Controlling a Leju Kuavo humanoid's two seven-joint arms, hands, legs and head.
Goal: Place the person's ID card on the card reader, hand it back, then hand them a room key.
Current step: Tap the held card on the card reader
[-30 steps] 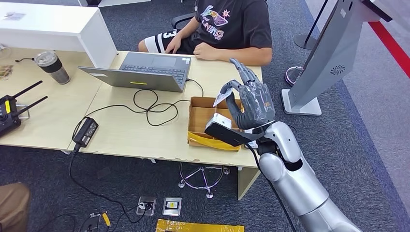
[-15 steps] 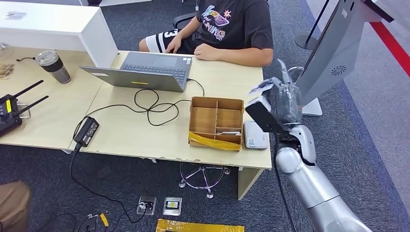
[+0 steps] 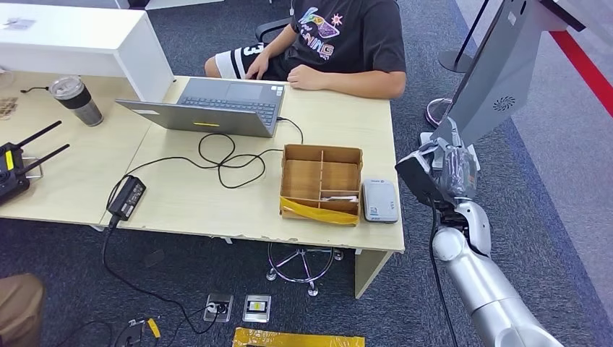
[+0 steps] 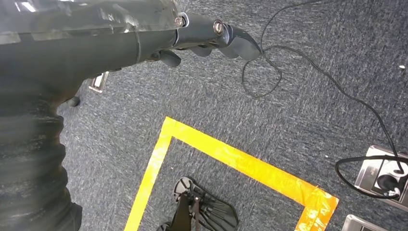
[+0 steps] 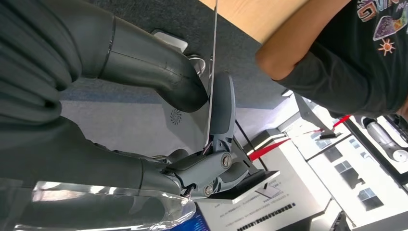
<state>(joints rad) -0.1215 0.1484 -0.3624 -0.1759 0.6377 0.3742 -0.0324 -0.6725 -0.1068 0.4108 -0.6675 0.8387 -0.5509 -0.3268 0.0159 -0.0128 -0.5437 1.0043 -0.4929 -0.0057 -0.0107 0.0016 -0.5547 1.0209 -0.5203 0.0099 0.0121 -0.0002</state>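
Observation:
My right hand (image 3: 446, 170) hangs off the table's right end, level with the grey card reader (image 3: 379, 200). In the right wrist view a thin white card (image 5: 213, 57) shows edge-on, pinched between the thumb (image 5: 159, 72) and a finger (image 5: 222, 106). The reader lies flat beside the cardboard box (image 3: 322, 182) with nothing on it. A person (image 3: 340, 36) in a dark T-shirt sits at the far side, with a forearm on the table. My left hand (image 4: 202, 36) hangs over the carpet, holding nothing, its fingers loosely apart.
A laptop (image 3: 217, 105) with cable and power brick (image 3: 126, 196) sits at the table's middle. A cup (image 3: 76, 100) and a radio controller (image 3: 14, 170) are at the left. A grey kiosk stand (image 3: 491, 79) rises close behind my right hand.
My right hand, holding the card, swung right from above the cardboard box to beyond the table's right end. That uncovered the card reader.

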